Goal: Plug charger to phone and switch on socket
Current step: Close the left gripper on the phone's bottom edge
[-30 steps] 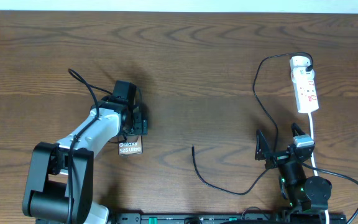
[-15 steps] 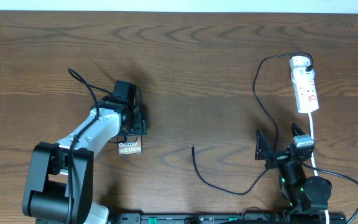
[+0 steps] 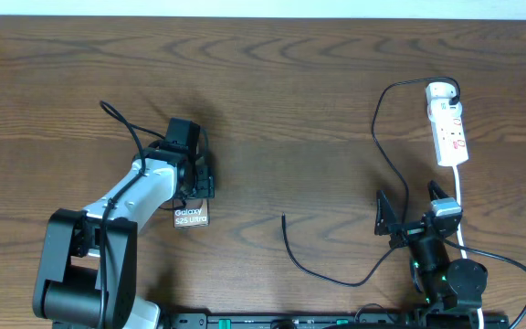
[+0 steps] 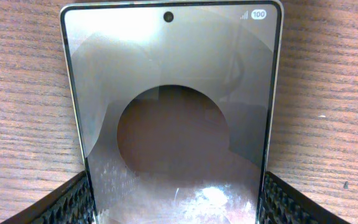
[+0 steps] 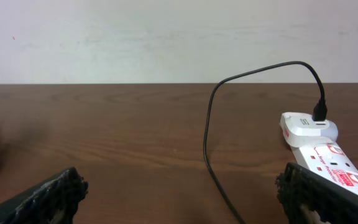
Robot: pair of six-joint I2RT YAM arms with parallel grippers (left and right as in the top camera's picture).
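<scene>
The phone (image 3: 191,217) lies flat on the table at the left, its bronze-brown face with white "Galaxy" lettering up. In the left wrist view the phone (image 4: 173,106) fills the space between the fingers. My left gripper (image 3: 193,196) straddles it, and its black pads (image 4: 73,202) rest against both long edges. The charger (image 3: 310,271) is a thin black cable. Its free tip (image 3: 284,217) lies bare mid-table, and its other end runs up to the white socket (image 3: 448,128) at the far right. My right gripper (image 3: 411,208) stands open near the front right, holding nothing, with the cable (image 5: 208,143) and socket (image 5: 319,146) ahead of it.
The strip's thicker white cord (image 3: 459,196) runs down past the right gripper toward the front edge. A pale wall (image 5: 166,37) rises behind the table's far edge. Bare wood lies between the phone and the cable tip.
The left gripper's fingers have drawn in against the phone's sides. Neither arm has shifted, and the cable and strip lie where they were.
</scene>
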